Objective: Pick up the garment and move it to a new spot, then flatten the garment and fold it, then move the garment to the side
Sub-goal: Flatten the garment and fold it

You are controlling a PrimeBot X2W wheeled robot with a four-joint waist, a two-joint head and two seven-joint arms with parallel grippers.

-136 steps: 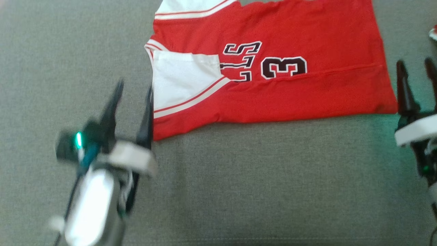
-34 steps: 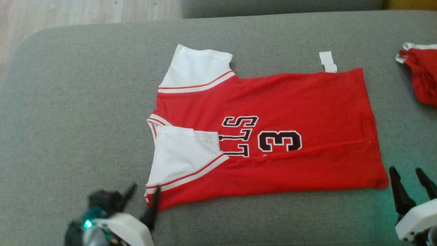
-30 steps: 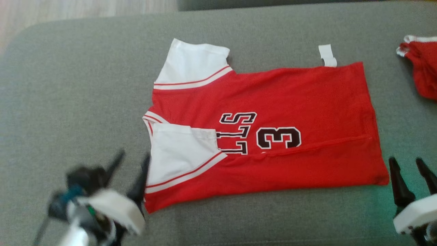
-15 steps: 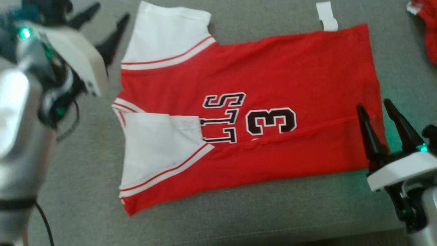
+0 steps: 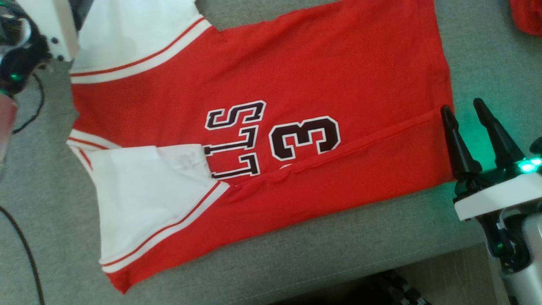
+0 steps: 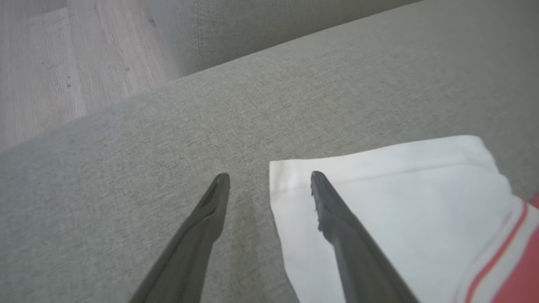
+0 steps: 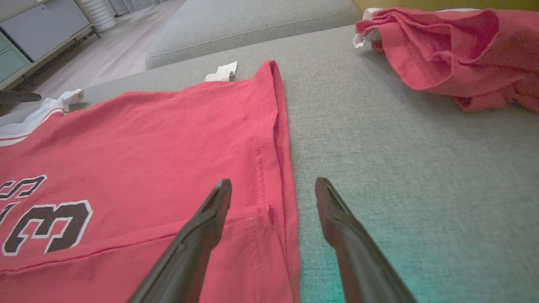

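The garment (image 5: 296, 63) is a red jersey with white sleeves and a black "3", lying flat on the grey sofa cushion (image 5: 338, 258) with its near long edge folded over. My left gripper (image 6: 269, 179) is open at the far white sleeve (image 6: 400, 189): one finger is over the sleeve's corner, the other over bare cushion. That arm's wrist (image 5: 46, 29) shows at the upper left of the head view. My right gripper (image 5: 462, 108) is open at the hem end. In the right wrist view the right gripper (image 7: 273, 184) straddles the hem edge of the garment (image 7: 147, 139).
A second, crumpled red garment (image 7: 454, 54) lies on the cushion to the right, its edge at the head view's corner (image 5: 527, 15). A white tag (image 7: 222, 72) sticks out at the jersey's far hem corner. The cushion's front edge and floor (image 5: 457, 275) are near my right arm.
The head camera has tipped down and closer. My left gripper went from the near sleeve up to the far sleeve. My right gripper came in to the hem edge. Both stayed open.
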